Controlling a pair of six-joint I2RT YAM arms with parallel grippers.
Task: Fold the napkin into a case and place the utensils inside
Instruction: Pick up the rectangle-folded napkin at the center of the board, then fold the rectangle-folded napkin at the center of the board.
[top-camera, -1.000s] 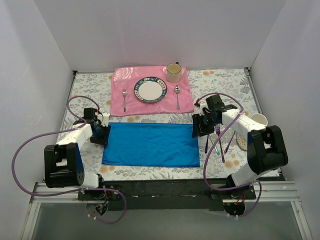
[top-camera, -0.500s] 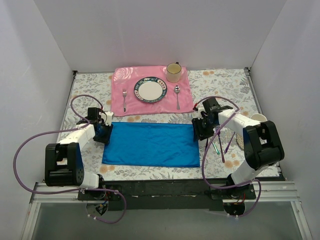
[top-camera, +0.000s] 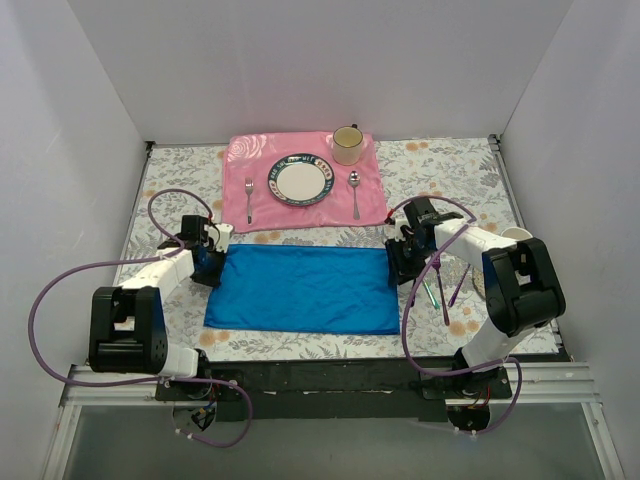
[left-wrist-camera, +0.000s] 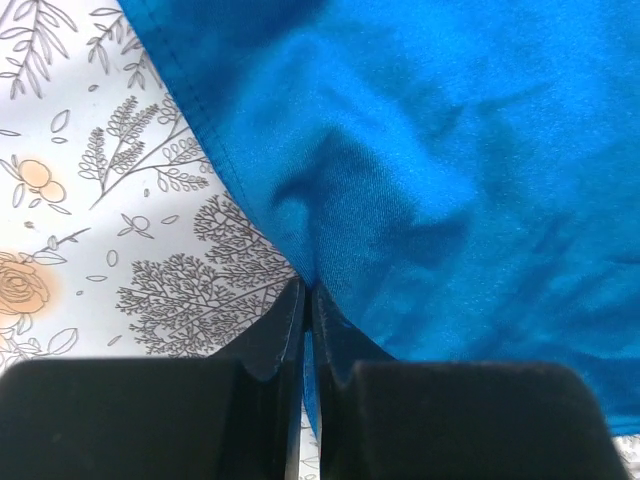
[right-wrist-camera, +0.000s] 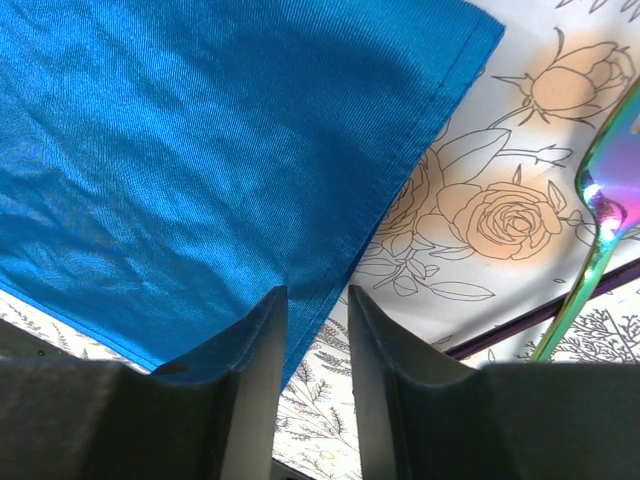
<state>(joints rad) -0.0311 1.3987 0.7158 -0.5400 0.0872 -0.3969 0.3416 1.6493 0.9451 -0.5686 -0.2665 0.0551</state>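
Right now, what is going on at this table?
Two robot arms are working on the blue napkin, which lies flat and folded in half. The left gripper is shut on the napkin's left edge. The right gripper is open, its fingers straddling the right edge. The utensils lie just to the right, not held.

Left pincer (left-wrist-camera: 308, 300) pinching napkin (left-wrist-camera: 420, 170) edge
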